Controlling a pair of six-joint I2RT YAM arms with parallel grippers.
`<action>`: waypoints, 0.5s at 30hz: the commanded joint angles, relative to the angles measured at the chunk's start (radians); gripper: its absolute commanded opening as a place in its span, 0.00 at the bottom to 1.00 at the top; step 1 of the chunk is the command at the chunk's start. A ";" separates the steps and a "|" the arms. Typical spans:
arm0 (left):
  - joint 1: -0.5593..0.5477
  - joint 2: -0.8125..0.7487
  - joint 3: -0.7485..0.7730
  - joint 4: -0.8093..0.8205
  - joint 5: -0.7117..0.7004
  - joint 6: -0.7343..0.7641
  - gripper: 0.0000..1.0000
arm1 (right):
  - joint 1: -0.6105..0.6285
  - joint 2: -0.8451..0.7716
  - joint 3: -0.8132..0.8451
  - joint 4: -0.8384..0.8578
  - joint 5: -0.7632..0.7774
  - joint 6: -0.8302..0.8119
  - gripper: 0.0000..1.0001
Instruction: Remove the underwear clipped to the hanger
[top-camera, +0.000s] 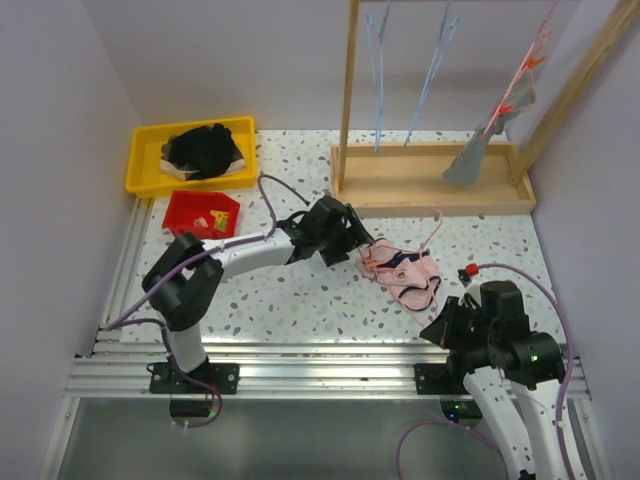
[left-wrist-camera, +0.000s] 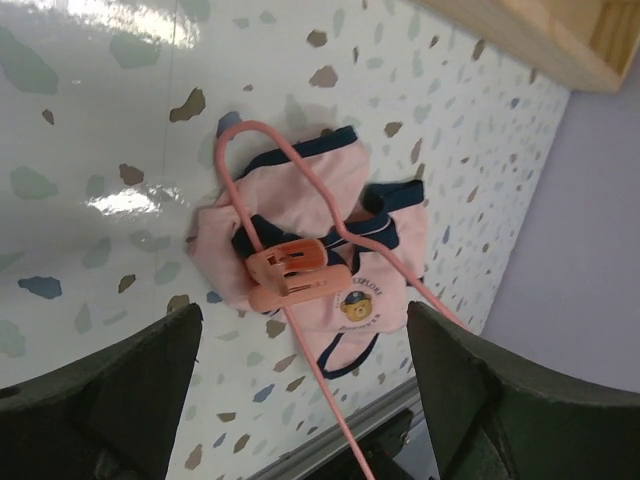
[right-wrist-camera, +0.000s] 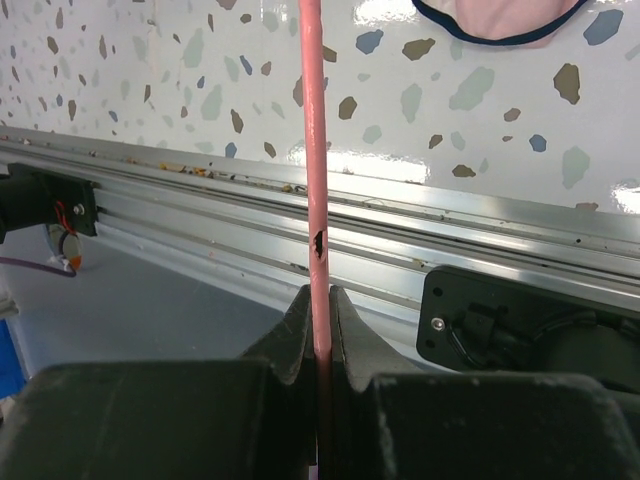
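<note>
The pale pink briefs (top-camera: 402, 270) with dark trim lie on the table, clipped by an orange-pink clip (left-wrist-camera: 295, 277) to a thin pink hanger (left-wrist-camera: 262, 170). My left gripper (top-camera: 358, 240) hovers just left of them, open and empty; in the left wrist view the briefs (left-wrist-camera: 310, 215) and clip sit between and beyond its fingers (left-wrist-camera: 110, 400). My right gripper (right-wrist-camera: 320, 300) is shut on the hanger's pink wire (right-wrist-camera: 316, 150) near the table's front rail; an edge of the briefs (right-wrist-camera: 500, 12) shows beyond. The grey briefs (top-camera: 478, 152) hang from a red hanger on the wooden rack.
The wooden rack (top-camera: 430, 185) stands at the back right, with two blue hangers (top-camera: 380, 80) on it. A yellow bin (top-camera: 150, 175) holds a black clothing heap (top-camera: 205, 148). A red bin (top-camera: 200, 213) sits beside it. An aluminium rail (top-camera: 320, 375) runs along the front.
</note>
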 joint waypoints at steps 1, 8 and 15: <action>0.011 0.075 0.120 -0.180 0.106 0.103 0.87 | -0.001 -0.014 0.001 -0.039 0.014 -0.016 0.00; 0.017 0.142 0.171 -0.231 0.123 0.131 0.85 | -0.001 -0.011 0.001 -0.034 0.014 -0.016 0.00; 0.016 0.173 0.201 -0.208 0.127 0.114 0.84 | 0.000 -0.014 0.001 -0.036 0.009 -0.019 0.00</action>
